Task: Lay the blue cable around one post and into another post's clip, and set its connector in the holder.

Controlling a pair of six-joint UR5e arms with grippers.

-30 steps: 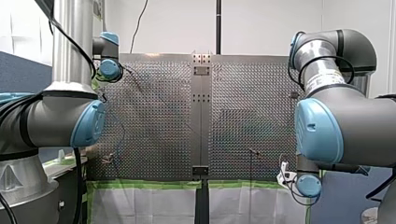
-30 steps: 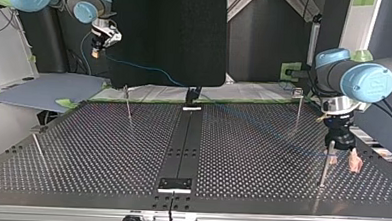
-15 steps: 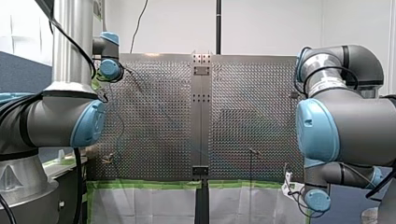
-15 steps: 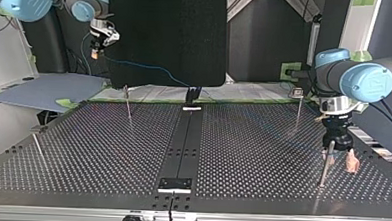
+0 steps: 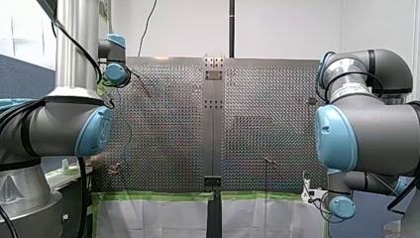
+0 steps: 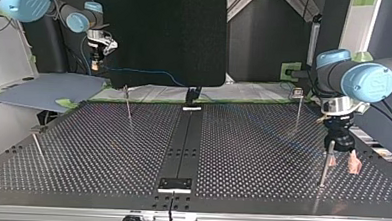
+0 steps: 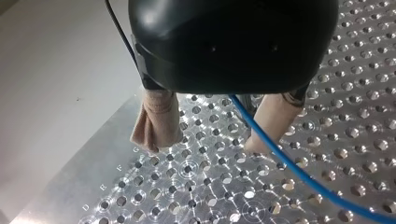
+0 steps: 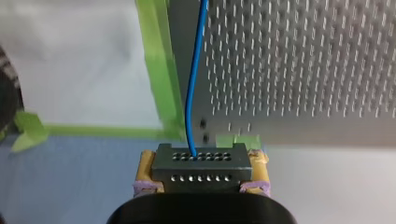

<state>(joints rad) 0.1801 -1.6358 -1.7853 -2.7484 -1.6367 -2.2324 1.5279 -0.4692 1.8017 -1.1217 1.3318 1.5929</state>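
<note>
My right gripper (image 8: pixel 201 179) is shut with its yellow pads on the dark connector (image 8: pixel 201 164); the blue cable (image 8: pixel 192 88) leaves it ahead toward the perforated table. In the top view this gripper (image 6: pixel 95 61) hangs beyond the table's far edge at the left, and the cable (image 6: pixel 150 72) runs from it toward the view's right. My left gripper (image 7: pixel 212 140) is open low over the plate, beige pads (image 7: pixel 156 121) apart, the cable (image 7: pixel 280 158) passing between them untouched. In the top view it (image 6: pixel 342 161) stands beside a thin post (image 6: pixel 324 166).
Other thin posts stand at the top view's far left (image 6: pixel 128 101), far right (image 6: pixel 298 114) and near left (image 6: pixel 37 147). A dark strip (image 6: pixel 185 140) runs down the table's middle. A black panel (image 6: pixel 167 34) hangs behind the far edge. Green tape (image 8: pixel 159 70) lines that edge.
My right gripper, with the connector, has moved down and to the left in the top view, taking the cable along. My left gripper has barely shifted and stays open.
</note>
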